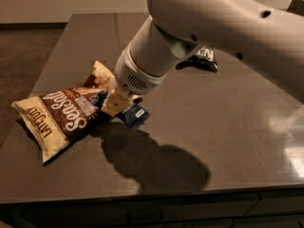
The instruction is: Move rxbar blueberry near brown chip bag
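The brown chip bag (59, 118) lies on the left of the dark table, with white script on its dark middle and cream ends. My gripper (115, 104) hangs from the big white arm right at the bag's right edge, low over the table. It is opening on the rxbar blueberry (134, 116), a slim navy bar. The bar's end with the small white label sticks out to the right of the fingers. The bar's other end shows to the left of the fingers and sits at or against the bag's edge.
A smaller blue bag with white letters (203, 57) lies at the back, partly hidden behind the arm. The dark table (228, 127) runs right and forward to its front edge. The arm's shadow falls in front of the gripper.
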`<move>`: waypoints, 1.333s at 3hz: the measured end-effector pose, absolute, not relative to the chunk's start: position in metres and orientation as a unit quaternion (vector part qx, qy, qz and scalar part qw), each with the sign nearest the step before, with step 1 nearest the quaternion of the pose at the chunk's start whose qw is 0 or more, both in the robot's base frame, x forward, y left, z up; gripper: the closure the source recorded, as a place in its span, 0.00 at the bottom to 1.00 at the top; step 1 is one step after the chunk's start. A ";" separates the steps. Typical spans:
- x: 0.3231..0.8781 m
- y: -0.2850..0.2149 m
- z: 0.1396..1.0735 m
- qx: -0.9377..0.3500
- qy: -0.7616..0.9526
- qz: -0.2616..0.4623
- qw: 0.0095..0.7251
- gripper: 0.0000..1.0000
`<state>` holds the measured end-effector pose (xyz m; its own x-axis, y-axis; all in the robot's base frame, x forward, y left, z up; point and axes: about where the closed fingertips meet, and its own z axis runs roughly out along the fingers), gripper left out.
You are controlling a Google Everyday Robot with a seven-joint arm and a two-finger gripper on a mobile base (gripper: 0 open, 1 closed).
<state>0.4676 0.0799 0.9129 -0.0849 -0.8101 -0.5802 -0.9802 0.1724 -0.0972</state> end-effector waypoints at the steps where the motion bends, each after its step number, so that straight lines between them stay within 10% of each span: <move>1: 0.470 0.095 0.917 -0.628 0.711 0.168 0.269 0.52; 3: 0.466 0.096 0.921 -0.630 0.709 0.164 0.272 0.00; 4: 0.466 0.096 0.921 -0.630 0.709 0.164 0.272 0.00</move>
